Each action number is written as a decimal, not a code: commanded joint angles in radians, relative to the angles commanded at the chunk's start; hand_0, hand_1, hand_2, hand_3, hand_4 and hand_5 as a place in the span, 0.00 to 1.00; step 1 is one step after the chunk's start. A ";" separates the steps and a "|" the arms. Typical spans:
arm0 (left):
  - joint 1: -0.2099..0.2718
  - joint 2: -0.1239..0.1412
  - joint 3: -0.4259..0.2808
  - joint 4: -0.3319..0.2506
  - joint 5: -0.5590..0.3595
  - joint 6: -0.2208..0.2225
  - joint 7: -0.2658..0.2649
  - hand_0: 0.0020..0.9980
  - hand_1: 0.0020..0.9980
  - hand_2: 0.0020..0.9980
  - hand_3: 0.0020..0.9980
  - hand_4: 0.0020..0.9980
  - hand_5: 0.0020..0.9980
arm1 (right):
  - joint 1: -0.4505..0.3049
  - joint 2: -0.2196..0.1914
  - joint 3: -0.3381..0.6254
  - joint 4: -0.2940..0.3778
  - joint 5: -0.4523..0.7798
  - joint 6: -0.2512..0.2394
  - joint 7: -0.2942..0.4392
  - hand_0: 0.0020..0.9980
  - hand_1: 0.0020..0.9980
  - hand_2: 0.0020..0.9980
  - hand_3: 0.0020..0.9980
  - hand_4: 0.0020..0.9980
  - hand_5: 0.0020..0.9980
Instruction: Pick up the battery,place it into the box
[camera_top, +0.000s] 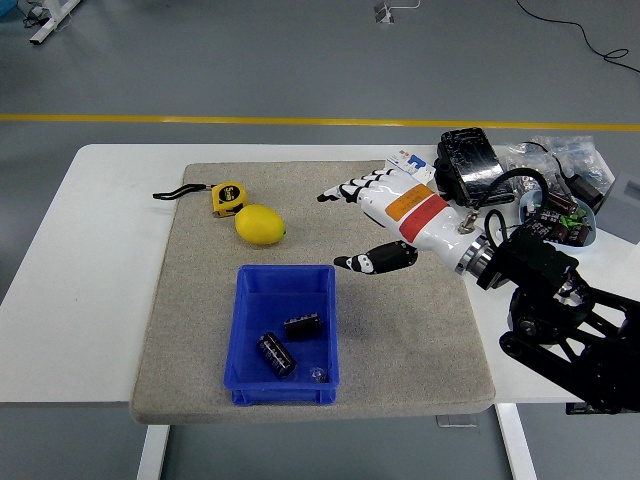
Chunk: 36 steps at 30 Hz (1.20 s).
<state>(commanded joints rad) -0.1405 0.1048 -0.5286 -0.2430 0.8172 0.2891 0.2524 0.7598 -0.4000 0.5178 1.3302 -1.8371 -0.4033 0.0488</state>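
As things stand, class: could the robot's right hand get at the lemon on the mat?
Probably yes. The right hand hangs open above the mat, nothing lies between it and the lemon, and the lemon's top is uncovered.

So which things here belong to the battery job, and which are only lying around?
Job: two batteries already in the blue box; right hand, fingers open, holding nothing.

Lying about: lemon, tape measure, breaker, black pack, bowl of parts.
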 joint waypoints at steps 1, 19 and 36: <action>0.000 0.000 0.000 0.000 0.002 -0.001 0.001 0.55 0.55 0.63 0.58 0.63 0.60 | -0.021 -0.011 0.023 0.005 0.022 -0.010 -0.006 0.69 0.65 0.73 0.74 0.90 0.40; -0.002 -0.018 0.022 -0.003 -0.027 0.001 -0.008 0.56 0.56 0.63 0.59 0.63 0.60 | -0.453 0.106 0.535 0.085 0.758 -0.001 0.209 0.84 0.82 0.82 0.86 1.00 0.75; -0.019 -0.018 0.041 0.000 -0.047 0.003 -0.016 0.56 0.56 0.63 0.59 0.63 0.61 | -0.627 0.201 0.736 0.056 0.988 0.196 0.183 0.98 0.90 0.89 0.92 1.00 0.89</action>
<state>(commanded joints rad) -0.1595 0.0872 -0.4872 -0.2431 0.7697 0.2924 0.2365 0.1331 -0.1990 1.2538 1.3857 -0.8494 -0.2075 0.2320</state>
